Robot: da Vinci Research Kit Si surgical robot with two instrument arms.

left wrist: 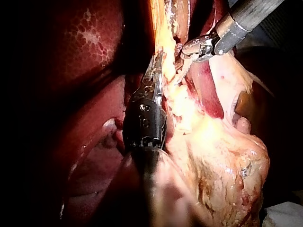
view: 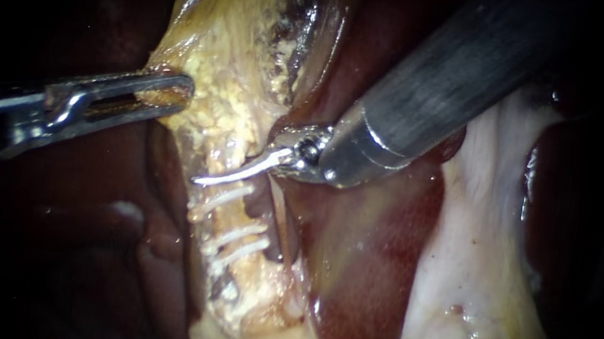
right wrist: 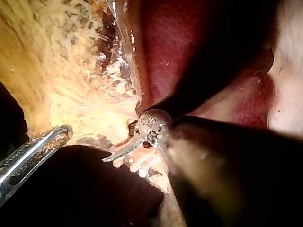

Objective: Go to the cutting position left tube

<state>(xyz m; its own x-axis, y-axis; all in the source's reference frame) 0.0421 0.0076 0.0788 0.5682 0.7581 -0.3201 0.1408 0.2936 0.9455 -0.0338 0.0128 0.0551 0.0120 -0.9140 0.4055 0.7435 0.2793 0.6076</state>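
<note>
Where the left instrument (view: 184, 92) comes in, its end effector is closed on the edge of the yellow tissue (view: 233, 99), with a fold of that tissue pinched between its two halves. From the left wrist view, the same left instrument (left wrist: 158, 59) reaches forward along the yellow tissue (left wrist: 189, 113), with dark red liver (left wrist: 90, 56) off to its side. Just past this end effector's tip, the yellow tissue narrows into the left tube (view: 227, 218), which runs away from it. The tube carries three white clips (view: 221, 198): one on its own and two close together farther along.

The right instrument (view: 201, 178) enters from the upper right. Its end effector is a pair of thin curved blades that stand open, one in front of the left tube and the other behind it. The front blade's tip lies across the left tube, just beside the nearest clip, on that clip's side toward the left instrument's end effector. In the right wrist view, the right instrument (right wrist: 106, 158) points its curved tip toward the left instrument (right wrist: 61, 134), the two standing apart. Behind the right instrument's blades lies the liver (view: 367, 262), and beyond its shaft a broad band of white tissue (view: 476, 252).
</note>
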